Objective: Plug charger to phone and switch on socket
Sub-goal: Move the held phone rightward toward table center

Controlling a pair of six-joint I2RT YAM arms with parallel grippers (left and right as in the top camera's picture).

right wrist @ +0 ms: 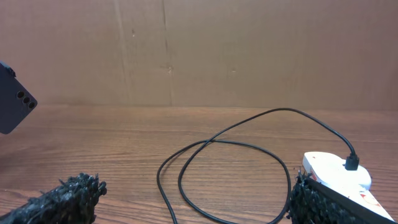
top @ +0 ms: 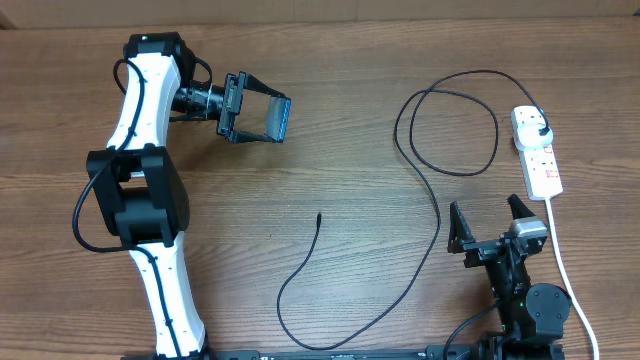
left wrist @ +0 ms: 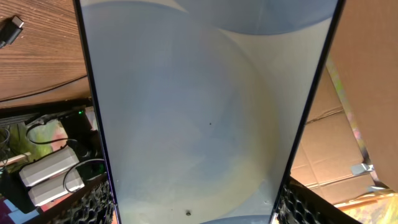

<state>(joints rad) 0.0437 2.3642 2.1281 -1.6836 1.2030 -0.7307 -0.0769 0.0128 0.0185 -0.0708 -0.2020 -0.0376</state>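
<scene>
My left gripper is shut on the phone and holds it on edge above the table at the back left. In the left wrist view the pale blue screen fills the frame between the jaws. The black charger cable runs from its loose tip mid-table, loops, and ends in a black plug seated in the white socket strip at the right. My right gripper is open and empty, just left of the strip's white cord. The right wrist view shows the cable loop, the strip and the phone's back.
The strip's white cord runs down the right side toward the table's front edge. The cable tip also shows at the top left of the left wrist view. A cardboard wall stands behind the table.
</scene>
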